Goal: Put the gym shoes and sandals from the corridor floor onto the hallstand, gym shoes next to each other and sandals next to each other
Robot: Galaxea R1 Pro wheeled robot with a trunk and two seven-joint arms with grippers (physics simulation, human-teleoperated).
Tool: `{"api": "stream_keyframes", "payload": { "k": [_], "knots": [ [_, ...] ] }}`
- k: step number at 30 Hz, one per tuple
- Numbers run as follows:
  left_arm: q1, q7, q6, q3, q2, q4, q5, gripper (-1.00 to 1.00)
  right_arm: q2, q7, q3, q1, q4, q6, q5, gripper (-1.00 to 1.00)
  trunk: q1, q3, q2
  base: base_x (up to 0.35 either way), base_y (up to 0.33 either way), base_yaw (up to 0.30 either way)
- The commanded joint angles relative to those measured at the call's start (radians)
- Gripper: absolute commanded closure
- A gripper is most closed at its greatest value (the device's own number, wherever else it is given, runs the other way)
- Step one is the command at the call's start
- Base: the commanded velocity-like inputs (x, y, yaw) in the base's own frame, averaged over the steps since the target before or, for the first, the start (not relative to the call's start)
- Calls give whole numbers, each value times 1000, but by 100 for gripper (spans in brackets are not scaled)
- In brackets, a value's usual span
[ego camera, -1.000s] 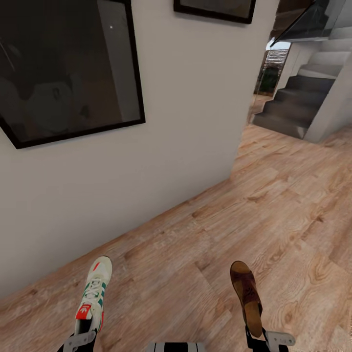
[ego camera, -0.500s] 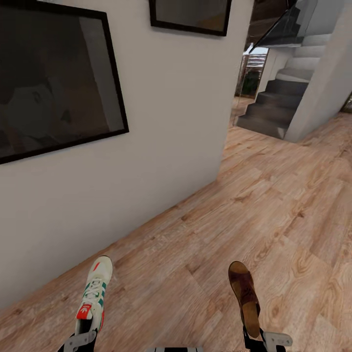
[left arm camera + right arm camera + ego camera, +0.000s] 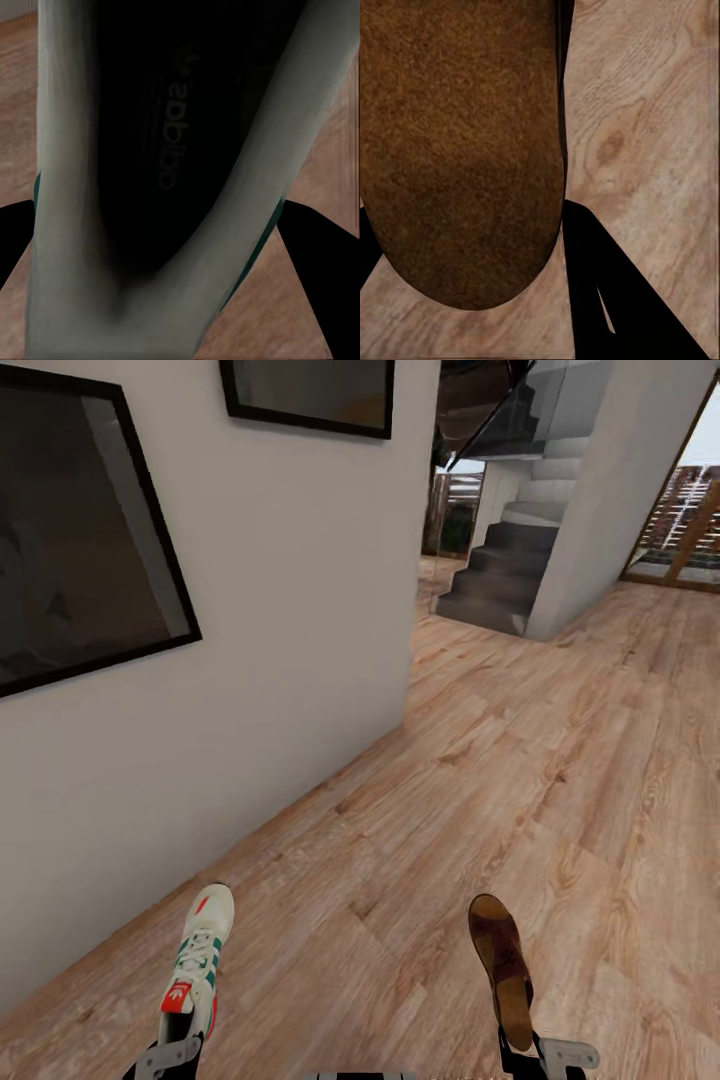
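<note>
One gym shoe (image 3: 197, 960), cream-white with green stripes and a red tongue tag, is held by its heel in my left gripper (image 3: 170, 1050) at the lower left of the head view, toe pointing forward. The left wrist view looks into the gym shoe (image 3: 172, 150) and its dark inside, with black fingers (image 3: 319, 262) at its sides. My right gripper (image 3: 535, 1052) is shut on the heel end of a brown sandal (image 3: 503, 970). The right wrist view shows the sandal (image 3: 457, 150) above the corridor floor (image 3: 645, 135). The hallstand is out of view.
A white wall (image 3: 260, 620) runs along the left with two dark framed pictures (image 3: 70, 560) (image 3: 310, 395). Wood plank floor (image 3: 520, 780) stretches ahead and right. Grey stairs (image 3: 500, 570) rise at the far end, beside a glazed doorway (image 3: 680, 530).
The whole picture has shifted left, so the camera has turned right: wall pictures and stairs slid left and a doorway came into view. Both held shoes keep their places.
</note>
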Motion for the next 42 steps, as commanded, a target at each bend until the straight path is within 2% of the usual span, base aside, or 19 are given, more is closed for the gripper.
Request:
{"api": "stream_keyframes", "payload": {
  "k": [1,5,11,19,26,42],
  "knots": [
    [0,-10,-1,3,-1,1,8,100,0,2,-7,-1,1,-3,7,100,0,0,0,0,0,-300],
    [0,-10,-1,2,-2,1,2,100,-1,2,-7,-1,1,-3,7,100,0,1,0,42,0,-300],
    [0,-9,-1,5,-2,1,-16,100,-2,2,-7,-1,1,-3,7,100,0,4,0,284,0,-300],
    [0,-9,-1,5,-2,3,-17,100,-1,2,-7,-1,1,-3,7,100,0,7,0,327,-53,-300],
    [0,-9,-1,1,-2,32,-17,100,-1,2,-7,-1,1,-3,7,100,0,9,0,297,-166,-300],
    [0,-9,-1,2,-2,36,-17,100,-1,2,-7,-1,1,-3,7,100,0,10,0,302,-150,-300]
  ]
}}
